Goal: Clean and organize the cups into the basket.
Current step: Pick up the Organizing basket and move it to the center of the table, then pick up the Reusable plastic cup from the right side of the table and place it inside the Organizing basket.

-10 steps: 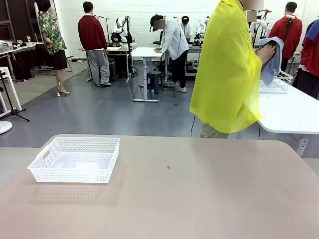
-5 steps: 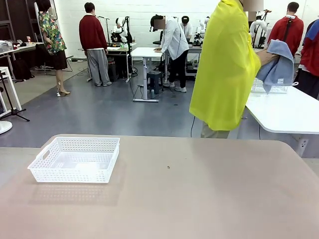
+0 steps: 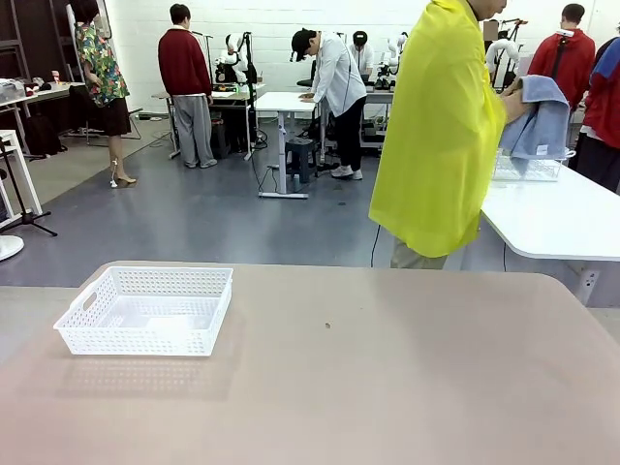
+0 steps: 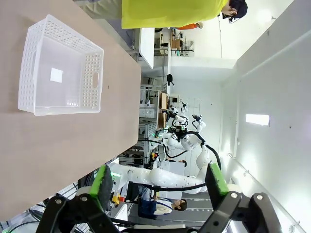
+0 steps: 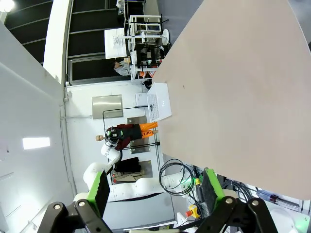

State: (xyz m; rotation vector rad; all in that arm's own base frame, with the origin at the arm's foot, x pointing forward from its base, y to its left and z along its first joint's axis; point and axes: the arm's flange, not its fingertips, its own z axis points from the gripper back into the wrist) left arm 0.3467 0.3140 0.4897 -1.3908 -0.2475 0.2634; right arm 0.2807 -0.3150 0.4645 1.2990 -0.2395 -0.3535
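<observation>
Both tools are released, jaws wide apart: left tool [image 4: 159,180], right tool [image 5: 154,188]. On the left part of the desk [image 3: 407,378] sits the basket [image 3: 145,310], upright. Beyond the far edge, a person [image 3: 441,136] holds a blue cloth [image 3: 538,121].

You're in a big open lab hall: grey floor [image 3: 194,213], bare white walls [image 3: 271,19], and a white standing desk [image 3: 281,101] at 12 o'clock with a person [image 3: 334,77] bent over gear on it. Cables [image 3: 263,170] trail beneath that desk. Another white table [image 3: 562,213] stands at 2 o'clock, more people working around it.
</observation>
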